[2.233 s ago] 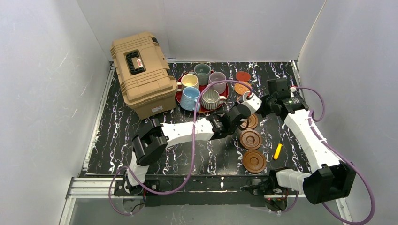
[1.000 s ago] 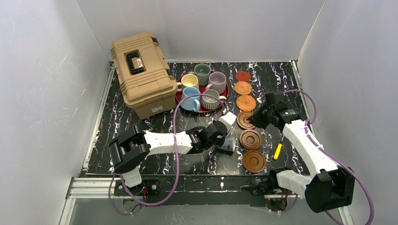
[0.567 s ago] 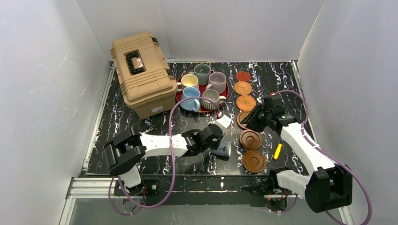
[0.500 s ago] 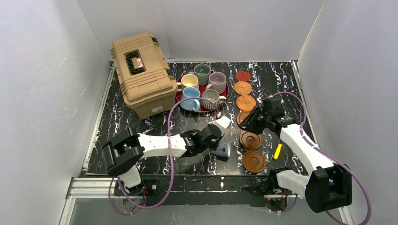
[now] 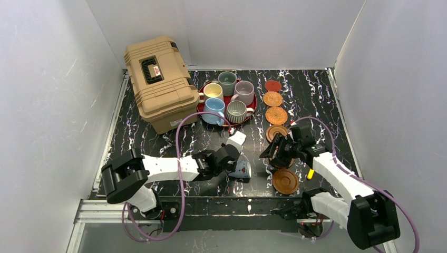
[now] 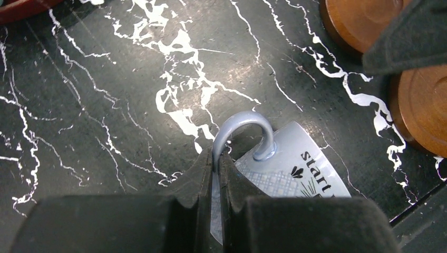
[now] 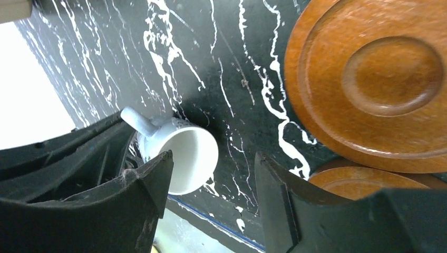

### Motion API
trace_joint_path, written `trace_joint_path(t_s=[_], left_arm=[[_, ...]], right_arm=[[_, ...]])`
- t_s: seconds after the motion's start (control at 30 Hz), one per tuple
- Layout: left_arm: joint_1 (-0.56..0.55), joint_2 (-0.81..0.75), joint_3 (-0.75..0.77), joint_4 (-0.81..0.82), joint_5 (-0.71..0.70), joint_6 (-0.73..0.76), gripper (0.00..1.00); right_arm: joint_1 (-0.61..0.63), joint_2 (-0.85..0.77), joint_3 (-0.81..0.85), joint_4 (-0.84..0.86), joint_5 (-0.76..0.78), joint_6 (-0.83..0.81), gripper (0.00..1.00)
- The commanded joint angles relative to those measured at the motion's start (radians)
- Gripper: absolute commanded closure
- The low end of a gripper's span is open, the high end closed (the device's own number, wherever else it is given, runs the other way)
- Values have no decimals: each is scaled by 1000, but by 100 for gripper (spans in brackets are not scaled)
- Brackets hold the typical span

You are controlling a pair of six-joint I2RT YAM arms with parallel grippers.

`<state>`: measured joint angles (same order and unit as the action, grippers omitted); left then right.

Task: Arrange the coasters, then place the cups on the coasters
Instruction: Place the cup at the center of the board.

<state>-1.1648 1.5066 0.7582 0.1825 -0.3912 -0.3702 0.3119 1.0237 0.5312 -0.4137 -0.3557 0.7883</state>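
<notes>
Left wrist: left claw point(image 6: 215, 158) clamped on white cup point(image 6: 295, 176) handle (cup tipped); right claw point(image 7: 212, 163) apart; cup may swivel loose

Open tabletop point(image 5: 253, 138) lies between the tipped white cup point(image 5: 241, 170) and the red tray point(image 5: 227, 125); rightward, wooden coasters point(image 5: 285, 181) (and the right tool point(image 5: 271, 150) over them) crowd the way.

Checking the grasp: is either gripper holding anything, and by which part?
The left gripper pinches the small white cup by its handle loop; the right gripper is open and holds nothing.
</notes>
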Motion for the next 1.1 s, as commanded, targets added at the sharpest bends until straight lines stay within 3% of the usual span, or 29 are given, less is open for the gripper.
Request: trace_joint_path(t_s=[0.0,0.73,1.07], left_arm=[[2,-62,-38,2,-83,-91,100],[8,-170,-165,43,-169,-211,100],[8,-200,-183,43,-192,-233,100]], right_arm=[[54,-22,-39,71,-29,34,32],[400,154,-172,517,80,449,34],[483,224,-204,647,144,591,43]])
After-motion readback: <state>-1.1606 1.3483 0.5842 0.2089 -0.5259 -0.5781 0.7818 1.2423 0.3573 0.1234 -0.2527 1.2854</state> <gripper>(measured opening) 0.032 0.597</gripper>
